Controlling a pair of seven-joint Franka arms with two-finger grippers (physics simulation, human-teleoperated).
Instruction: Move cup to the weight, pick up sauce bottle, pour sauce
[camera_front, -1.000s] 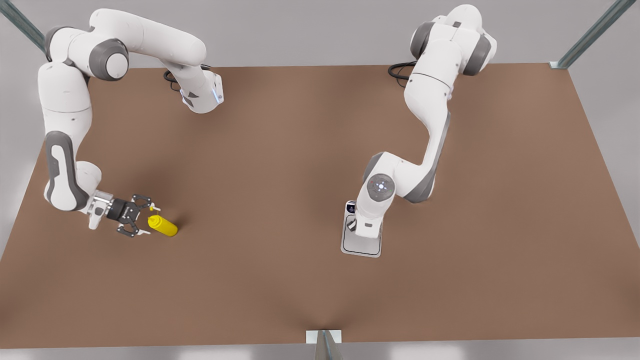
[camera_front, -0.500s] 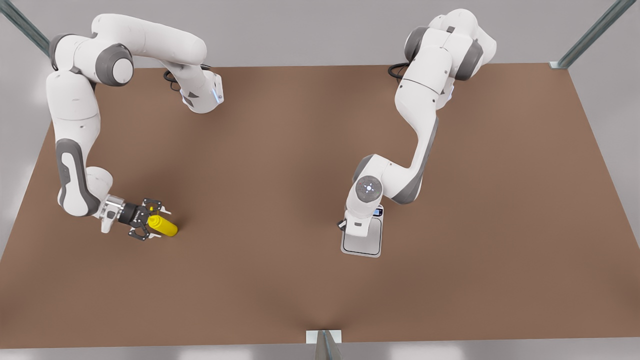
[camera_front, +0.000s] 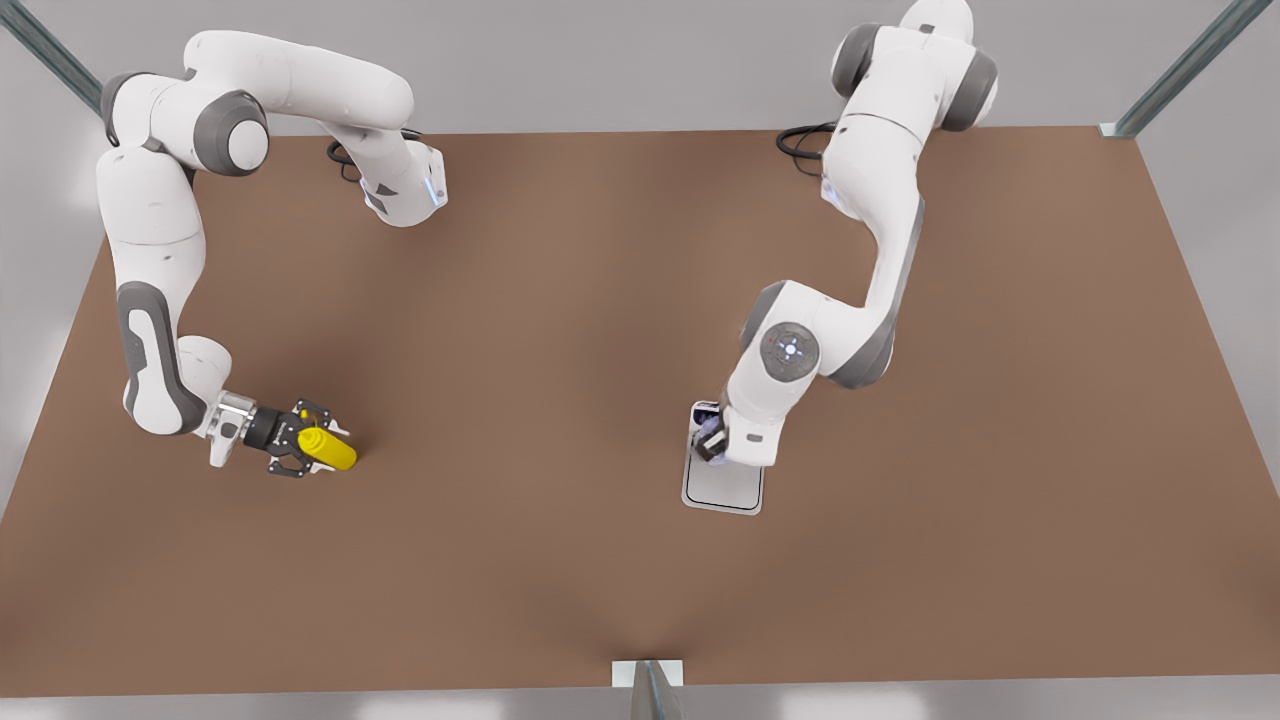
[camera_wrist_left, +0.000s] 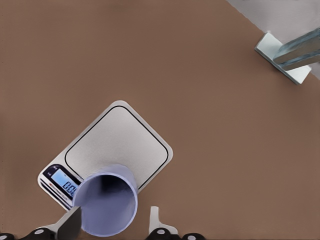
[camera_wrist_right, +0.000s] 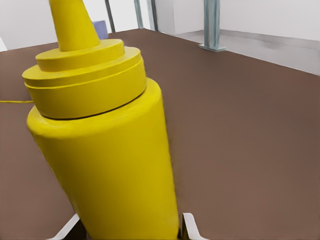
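Since earlier frame, right gripper (camera_front: 312, 450) advanced; fingers now straddle sauce bottle (camera_front: 328, 450), grip unconfirmed from my station. Left gripper (camera_wrist_left: 114, 226) spread, released around cup (camera_wrist_left: 106, 202) standing on weight (camera_wrist_left: 116, 146). Cup placement done; lift and pour pending.

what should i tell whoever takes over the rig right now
Left gripper: fingers either side of the cup, which sits on the weight at its display end; whether it grips is unclear.
Right gripper: fingers around the sauce bottle, which is on the table at the front view's left; grip unconfirmed.
Done: cup on the weight.
Left: free the cup, lift the bottle, carry it over, pour.
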